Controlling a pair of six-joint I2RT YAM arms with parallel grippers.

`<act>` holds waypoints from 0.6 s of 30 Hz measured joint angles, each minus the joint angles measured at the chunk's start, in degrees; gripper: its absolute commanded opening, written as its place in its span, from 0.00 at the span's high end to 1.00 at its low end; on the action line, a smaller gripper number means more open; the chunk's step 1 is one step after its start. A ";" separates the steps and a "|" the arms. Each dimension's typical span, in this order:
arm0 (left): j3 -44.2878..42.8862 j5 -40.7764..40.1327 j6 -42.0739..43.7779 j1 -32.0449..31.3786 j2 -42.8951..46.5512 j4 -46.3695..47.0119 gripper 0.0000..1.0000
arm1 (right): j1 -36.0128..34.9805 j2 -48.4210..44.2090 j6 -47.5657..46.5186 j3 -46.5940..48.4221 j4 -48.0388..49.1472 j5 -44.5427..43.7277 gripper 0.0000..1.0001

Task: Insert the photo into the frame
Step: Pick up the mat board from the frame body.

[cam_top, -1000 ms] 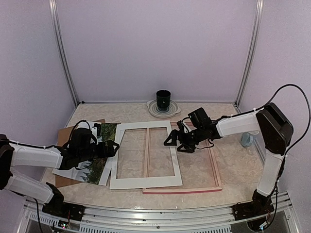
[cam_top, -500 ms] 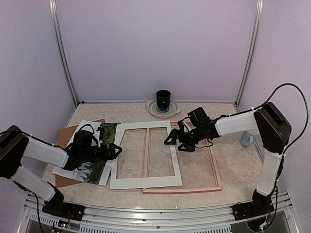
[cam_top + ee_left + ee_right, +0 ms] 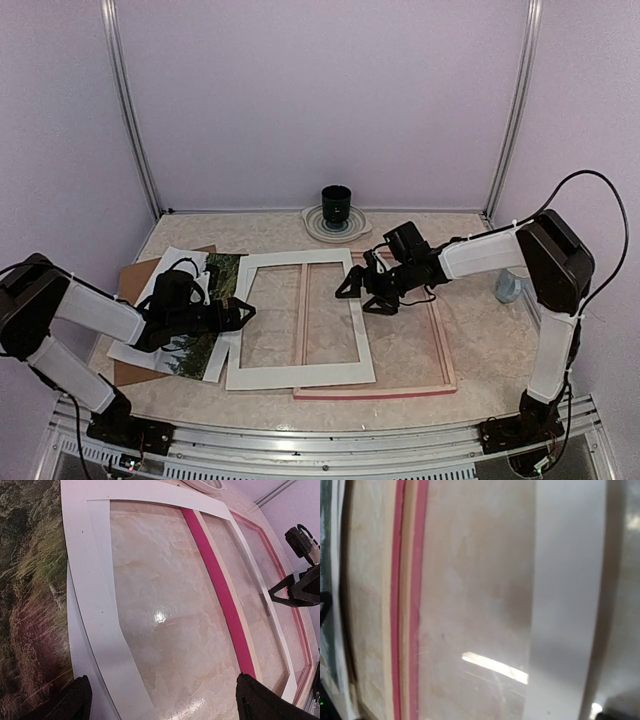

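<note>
Left gripper point(image 3: 241, 312) wide open, empty, low over landscape paper photo point(image 3: 192, 350) lying flat on brown backing board point(image 3: 135, 276); right gripper point(image 3: 355, 298) wide open too, empty, above big pink-rimmed rectangular frame point(image 3: 400, 392), white cut-out mat board point(image 3: 300, 375) overlapping it

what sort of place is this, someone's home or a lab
Probably a robot test booth, not a home: plain lilac wall panels and silver metal corner posts enclose a marble-patterned tabletop, and an aluminium rail at its near edge carries a white-and-black left arm and right arm.
</note>
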State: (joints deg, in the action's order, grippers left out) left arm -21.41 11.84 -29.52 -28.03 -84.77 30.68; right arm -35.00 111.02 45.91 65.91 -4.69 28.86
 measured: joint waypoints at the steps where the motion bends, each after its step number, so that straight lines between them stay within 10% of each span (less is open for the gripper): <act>1: 0.00 0.11 0.00 0.00 -0.35 0.04 0.01 | -0.02 0.04 0.11 0.00 0.11 0.33 0.01; 18: -0.48 1.60 -0.02 0.11 -3.08 2.73 0.01 | 0.07 1.11 2.38 -0.02 4.24 5.84 0.03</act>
State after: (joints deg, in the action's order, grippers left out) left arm -21.89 13.43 -29.54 -27.92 -87.85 33.41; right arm -34.94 112.14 48.29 65.89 -0.45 34.70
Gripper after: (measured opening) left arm 0.989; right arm 0.972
